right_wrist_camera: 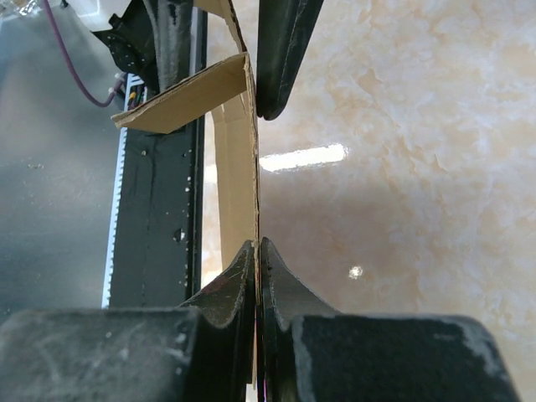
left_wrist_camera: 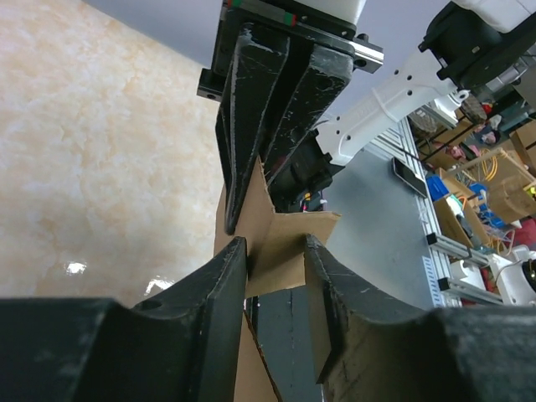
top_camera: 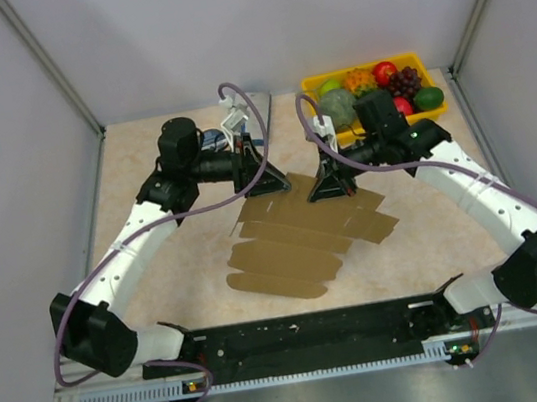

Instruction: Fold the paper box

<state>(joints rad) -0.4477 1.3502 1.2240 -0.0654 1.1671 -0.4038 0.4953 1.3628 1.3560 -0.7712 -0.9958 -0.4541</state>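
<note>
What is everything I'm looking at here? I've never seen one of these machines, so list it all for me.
paper box: one, brown flat cardboard, middle of the table, with its far flaps raised.
yellow tray: one, yellow, far right corner of the table.
fruit: about seven pieces, green, orange, red and dark purple, in the yellow tray.
table: one, beige and marbled, under everything.
left arm: one, white and black, reaching in from the near left; left jaws stand apart around a cardboard flap.
right arm: one, white and black, reaching in from the near right; right jaws are shut on an edge of the paper box.
</note>
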